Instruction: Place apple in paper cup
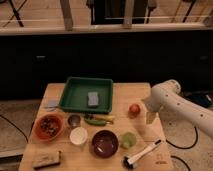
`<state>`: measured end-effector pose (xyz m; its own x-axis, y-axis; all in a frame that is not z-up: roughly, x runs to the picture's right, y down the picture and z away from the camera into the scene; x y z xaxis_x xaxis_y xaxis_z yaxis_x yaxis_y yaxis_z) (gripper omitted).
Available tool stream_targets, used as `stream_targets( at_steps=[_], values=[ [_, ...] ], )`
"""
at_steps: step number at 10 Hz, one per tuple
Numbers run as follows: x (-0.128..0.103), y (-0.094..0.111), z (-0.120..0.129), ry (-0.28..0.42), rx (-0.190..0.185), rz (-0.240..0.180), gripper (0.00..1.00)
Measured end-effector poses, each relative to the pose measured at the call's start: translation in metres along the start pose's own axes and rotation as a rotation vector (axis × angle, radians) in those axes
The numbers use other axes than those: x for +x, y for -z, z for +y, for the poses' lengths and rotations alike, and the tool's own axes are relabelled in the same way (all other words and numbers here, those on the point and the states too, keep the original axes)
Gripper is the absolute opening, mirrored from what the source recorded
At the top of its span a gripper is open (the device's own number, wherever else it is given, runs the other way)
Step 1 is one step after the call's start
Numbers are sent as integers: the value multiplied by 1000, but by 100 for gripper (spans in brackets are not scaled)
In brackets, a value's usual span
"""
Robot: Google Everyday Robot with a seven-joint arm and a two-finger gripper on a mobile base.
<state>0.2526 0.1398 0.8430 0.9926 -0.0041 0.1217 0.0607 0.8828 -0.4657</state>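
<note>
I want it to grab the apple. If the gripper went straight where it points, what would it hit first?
Likely the bare table, just beside the apple; the gripper points down there, though depth is unclear.

- One apple (134, 109).
- Two bowls — orange bowl (48, 126), maroon bowl (105, 143).
- Three cups: white cup (78, 135), metal cup (74, 120), green cup (128, 140).
- One green tray (75, 95).
- One gripper (150, 118), beside the apple.

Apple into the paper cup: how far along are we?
Nothing is done yet. The apple sits on the table, right of the green tray. The gripper hangs open just right of it, holding nothing. Left: grasp the apple, carry it to the white cup near the front, and drop it in.
</note>
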Motion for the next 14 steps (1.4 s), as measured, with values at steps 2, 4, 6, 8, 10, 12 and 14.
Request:
stream_targets(
  at_steps=[2,4,6,8,10,12,14],
  values=[
    [0,-6,-4,6,8,-10,80],
    [0,-10,-8,14,14,-15,80],
    [-2,-14,-11,22,18,-21,80],
    [-2,-19,-15,29,22,-26,80],
    [-3,-24,-18,34,24,-32,80],
    [-6,-30,-23,43,23,-44,80],
    [-7,-34,-26,49,20,-52,80]
  ],
)
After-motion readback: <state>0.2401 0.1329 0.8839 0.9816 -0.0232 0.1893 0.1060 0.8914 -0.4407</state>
